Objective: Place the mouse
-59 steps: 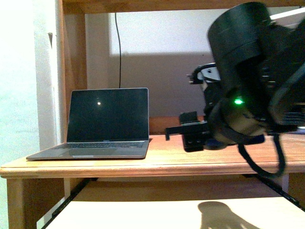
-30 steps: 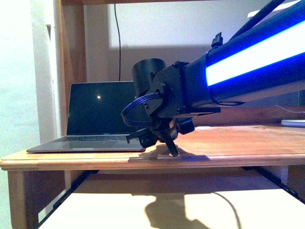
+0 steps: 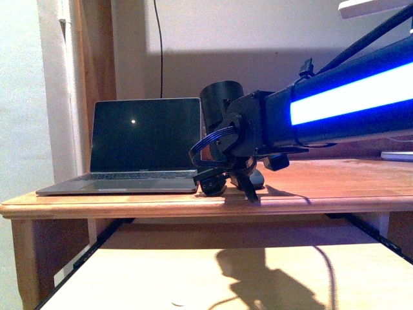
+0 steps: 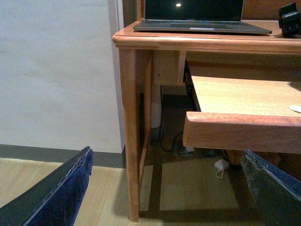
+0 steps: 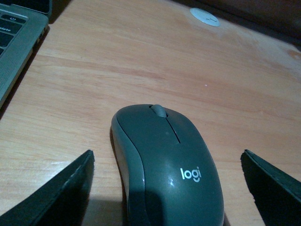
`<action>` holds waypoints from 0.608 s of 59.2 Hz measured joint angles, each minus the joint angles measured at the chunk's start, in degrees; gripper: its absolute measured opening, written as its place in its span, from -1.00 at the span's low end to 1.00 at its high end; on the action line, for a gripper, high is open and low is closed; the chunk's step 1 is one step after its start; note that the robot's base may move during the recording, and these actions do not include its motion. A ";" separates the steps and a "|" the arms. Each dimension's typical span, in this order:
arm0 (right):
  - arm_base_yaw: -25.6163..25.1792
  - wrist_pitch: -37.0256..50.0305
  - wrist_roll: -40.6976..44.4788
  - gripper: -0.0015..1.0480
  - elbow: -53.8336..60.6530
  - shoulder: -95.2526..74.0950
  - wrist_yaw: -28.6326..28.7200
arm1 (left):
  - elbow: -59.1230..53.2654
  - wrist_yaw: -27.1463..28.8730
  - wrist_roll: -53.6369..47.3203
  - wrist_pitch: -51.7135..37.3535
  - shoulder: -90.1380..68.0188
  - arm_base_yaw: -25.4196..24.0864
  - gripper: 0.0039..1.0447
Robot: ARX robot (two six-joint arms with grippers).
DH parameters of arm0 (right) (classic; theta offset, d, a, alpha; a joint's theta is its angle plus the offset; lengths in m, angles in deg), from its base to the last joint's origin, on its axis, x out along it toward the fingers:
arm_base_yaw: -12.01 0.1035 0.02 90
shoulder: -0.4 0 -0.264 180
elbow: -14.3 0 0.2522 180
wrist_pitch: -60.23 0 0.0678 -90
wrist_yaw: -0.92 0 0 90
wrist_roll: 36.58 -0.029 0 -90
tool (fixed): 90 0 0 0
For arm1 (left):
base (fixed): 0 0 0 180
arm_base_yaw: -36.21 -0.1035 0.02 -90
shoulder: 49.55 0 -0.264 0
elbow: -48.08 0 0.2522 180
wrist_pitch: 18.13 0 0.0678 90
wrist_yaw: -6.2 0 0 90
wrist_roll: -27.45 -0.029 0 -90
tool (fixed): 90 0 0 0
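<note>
Mouse (image 5: pixel 167 165): dark grey, oval, domed, cordless. Pale "logi" logo (image 5: pixel 191 174) on the back, scroll wheel (image 5: pixel 158 110) at the far end. Lying flat on the wooden desk top (image 5: pixel 117 61), near the right edge of the laptop (image 3: pixel 145 145) and well apart from the small flat white disc (image 5: pixel 205 17) farther back on the same surface. In the front view mostly hidden behind the gripper.

Right gripper (image 5: pixel 167 155): spread wide and low over the desk, one dark finger (image 5: pixel 56 197) on each side of the mouse. Bare wood showing between each finger and the mouse; nothing gripped. Contact of fingertips with the desk: cannot tell.

Right arm (image 3: pixel 348 110): dark, with a bright blue-white lit strip, reaching in from the right across the desk front.

Left gripper (image 4: pixel 165 155): spread wide, empty, held low and off the desk. Facing the desk leg (image 4: pixel 129 132) and the pull-out shelf (image 4: pixel 240 127). Only two dark padded left fingers (image 4: pixel 56 193) visible.

Laptop: open, silver-grey, screen dark with one small bright reflection, at the left end of the desk top.

Pull-out shelf: wooden, below the desk top, projecting forward.

Cable (image 3: pixel 157 45): thin, dark, hanging down the wall behind the laptop.

Pale flat object (image 3: pixel 397 155): far right of the desk, kind not discernible.
</note>
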 joint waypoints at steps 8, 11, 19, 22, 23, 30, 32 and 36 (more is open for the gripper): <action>-0.79 4.46 -1.38 0.86 8.79 6.27 3.48 | 0.00 0.00 0.00 0.00 0.00 0.00 0.86; -1.42 7.52 -1.95 0.86 13.99 10.25 5.49 | 0.00 0.00 0.00 0.00 0.00 0.00 0.86; -4.09 16.04 -4.31 0.86 30.91 24.35 13.03 | 0.00 0.00 0.00 0.00 0.00 0.00 0.86; -5.44 19.41 -4.66 0.86 38.42 30.69 17.16 | 0.00 0.00 0.00 0.00 0.00 0.00 0.86; -6.03 20.83 -4.74 0.86 41.53 33.22 19.08 | 0.00 0.00 0.00 0.00 0.00 0.00 0.86; -9.53 28.70 -4.61 0.86 59.14 46.29 29.51 | 0.00 0.00 0.00 0.00 0.00 0.00 0.86; -10.56 30.10 -4.55 0.86 63.89 49.35 32.41 | 0.00 0.00 0.00 0.00 0.00 0.00 0.86; -12.63 31.95 -4.22 0.86 72.85 54.64 37.53 | 0.02 0.00 0.00 0.00 0.00 0.00 0.86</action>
